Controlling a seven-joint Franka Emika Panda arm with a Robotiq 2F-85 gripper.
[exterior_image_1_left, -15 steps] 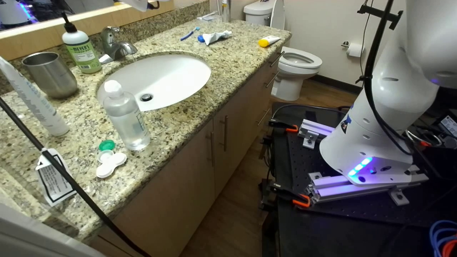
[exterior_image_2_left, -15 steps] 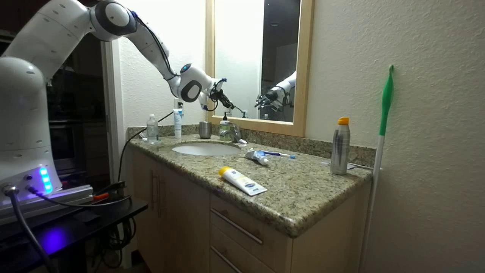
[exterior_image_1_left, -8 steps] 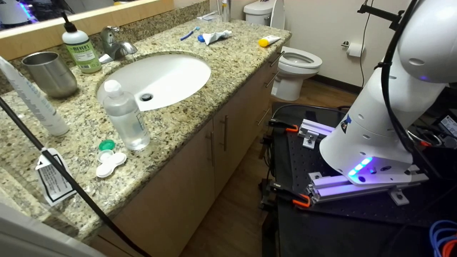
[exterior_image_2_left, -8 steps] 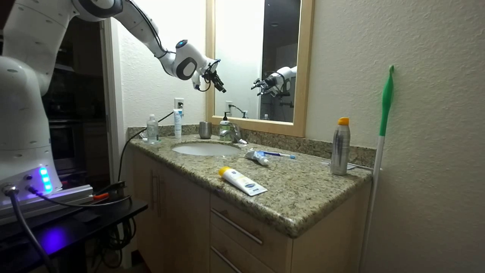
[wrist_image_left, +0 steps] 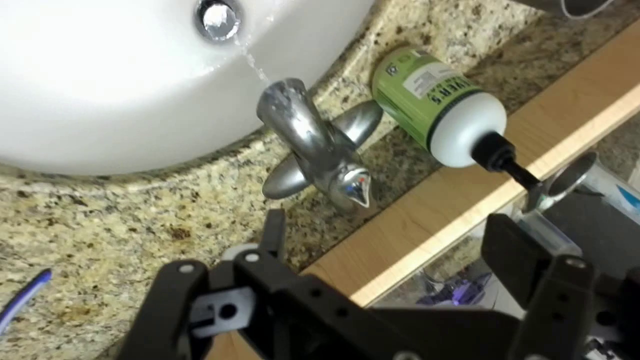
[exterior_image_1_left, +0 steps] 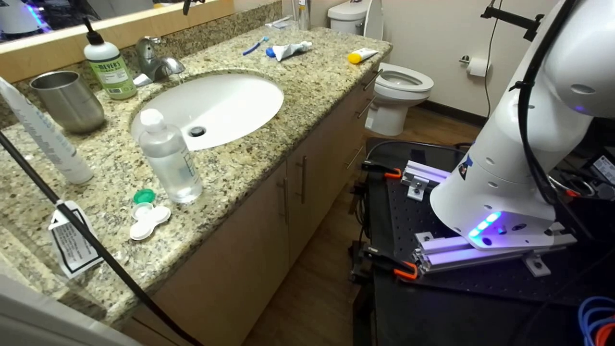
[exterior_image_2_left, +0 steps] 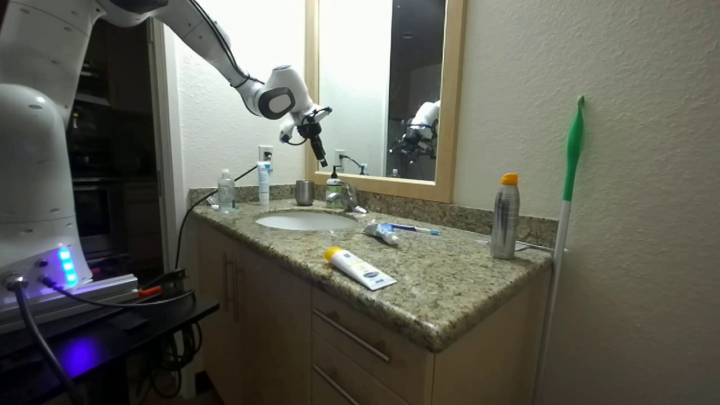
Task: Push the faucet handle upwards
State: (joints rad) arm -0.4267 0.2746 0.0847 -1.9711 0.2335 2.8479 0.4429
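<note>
- Beneath the pincer (exterior_image_2_left: 323, 163), water (wrist_image_left: 251, 61) now runs from the tap (wrist_image_left: 300, 122) where a second ago none showed, so the push has likely worked.
- Its jaws stand wide apart, holding nothing.
- Also below it, and not touching, the handle (wrist_image_left: 356, 185) tops the tap; how far up it sits, I cannot tell.

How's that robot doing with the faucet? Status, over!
Gripper open, empty, above the counter. Faucet handle untouched, water running. Soap bottle beside the faucet, possibly in the way.
</note>
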